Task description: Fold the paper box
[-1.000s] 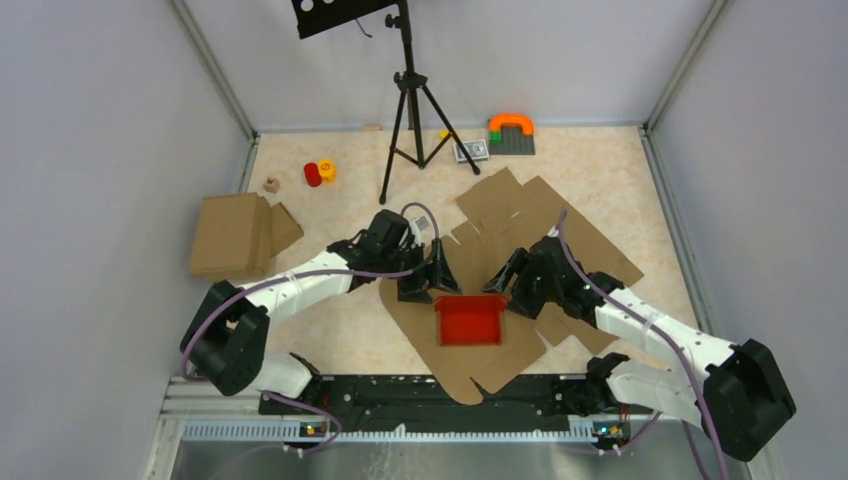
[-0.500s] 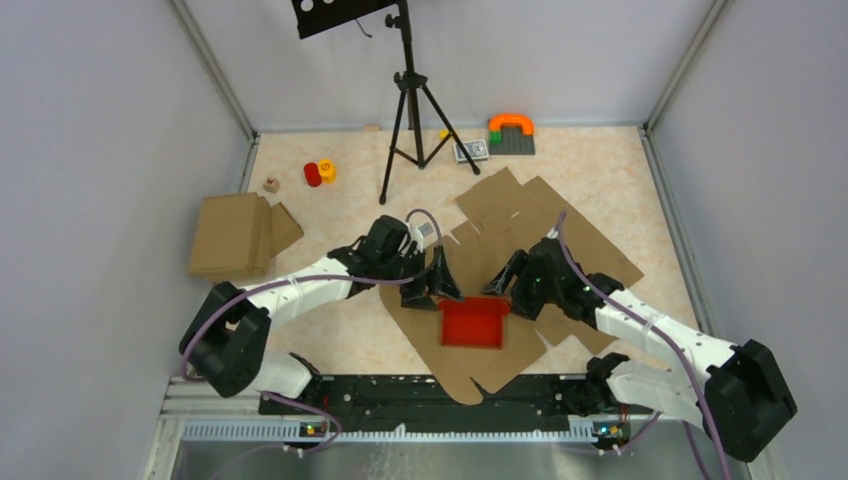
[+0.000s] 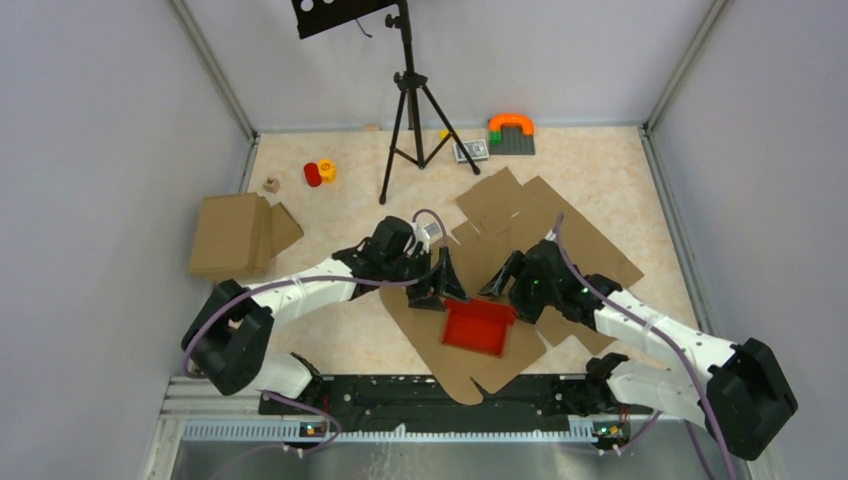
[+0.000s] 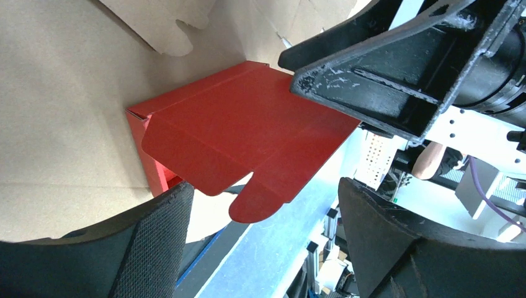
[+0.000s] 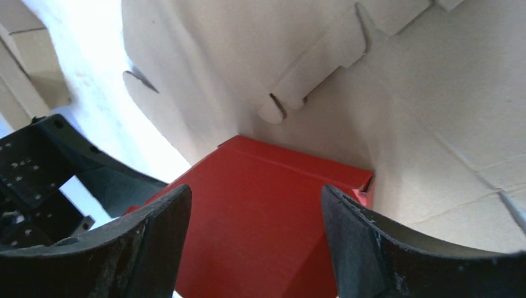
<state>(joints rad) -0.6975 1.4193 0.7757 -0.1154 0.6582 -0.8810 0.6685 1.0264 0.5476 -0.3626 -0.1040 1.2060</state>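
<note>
- While pale grey walls (image 3: pixel 100 150) are closing in three sides, a beige speckled counter (image 3: pixel 330 215) is carrying everything.
- Large flat brown cardboard cut-outs (image 3: pixel 560 225) are lying overlapped from the middle toward the far right.
- The left arm (image 3: pixel 300 288) and right arm (image 3: pixel 640 325) are reaching inward from the near edge and meeting over the nearest cut-out.
- A black tripod (image 3: pixel 408 110) is standing at the far middle, and a folded brown cardboard box (image 3: pixel 235 235) is lying at the left.
- The paper box (image 3: pixel 478 328) is sitting on the nearest cut-out with its open side facing up. Its long axis is running left to right, the right end swung slightly toward the arm bases. In the left wrist view its flap (image 4: pixel 248 143) is sticking out toward the near edge.
- The left jaws are gaping wide at the box's far left corner, gripping nothing, with the flap lying loose between the pads (image 4: pixel 155 248).
- The right jaws are spreading just as wide at the far right corner, also gripping nothing.
- A red cylinder (image 3: pixel 313 174), a wooden cube (image 3: pixel 271 184) and an orange arch (image 3: pixel 511 123) are sitting along the far side.
</note>
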